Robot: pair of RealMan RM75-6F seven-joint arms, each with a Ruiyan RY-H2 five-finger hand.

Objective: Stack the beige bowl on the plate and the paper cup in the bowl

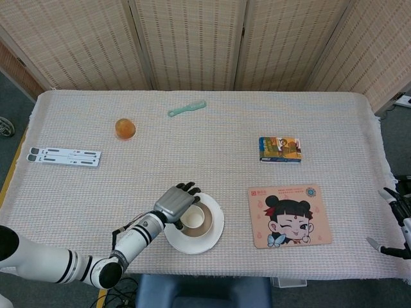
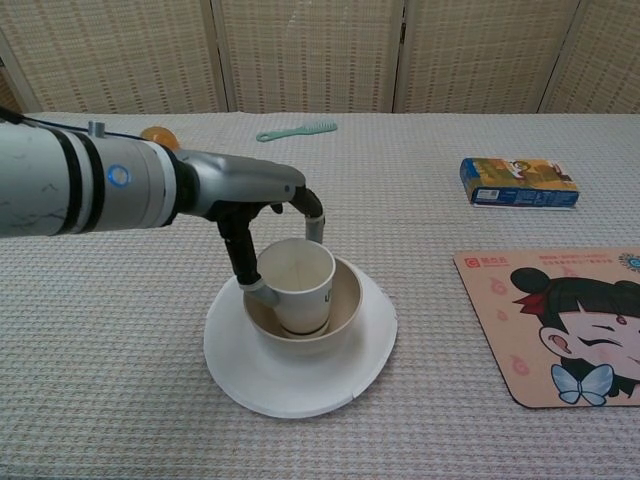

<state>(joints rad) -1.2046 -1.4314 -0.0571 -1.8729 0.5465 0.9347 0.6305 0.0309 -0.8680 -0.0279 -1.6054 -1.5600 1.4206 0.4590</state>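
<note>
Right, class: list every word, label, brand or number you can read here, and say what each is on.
None can be read for certain.
Mat: small red logo with characters at its top left corner, too small.
Box: printed cover, blurred.
Cup: dark mark on its side, partly hidden by the bowl.

Right hand (image 1: 399, 221) cut by head view's edge; mouse pad (image 2: 560, 322) cropped in chest view
</note>
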